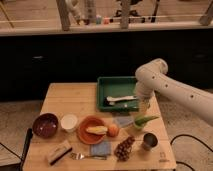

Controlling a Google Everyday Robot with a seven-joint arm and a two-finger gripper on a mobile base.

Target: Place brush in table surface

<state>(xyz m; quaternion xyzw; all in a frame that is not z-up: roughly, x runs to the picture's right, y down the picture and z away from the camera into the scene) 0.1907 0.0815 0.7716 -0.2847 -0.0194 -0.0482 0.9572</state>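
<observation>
The gripper point(144, 106) hangs at the right rim of the green tray point(112, 82), just beside the right end of the brush point(121, 99); how wide it stands, and whether it touches the brush, cannot be told. The slim, pale brush lies flat across the tray's floor, at the rear right of the plank-grained table point(70, 97). Bare wood lies left of the tray, while the front is crowded with a dark bowl point(45, 125), white cup point(69, 122), orange plate point(84, 136) and steel cup point(148, 141).
</observation>
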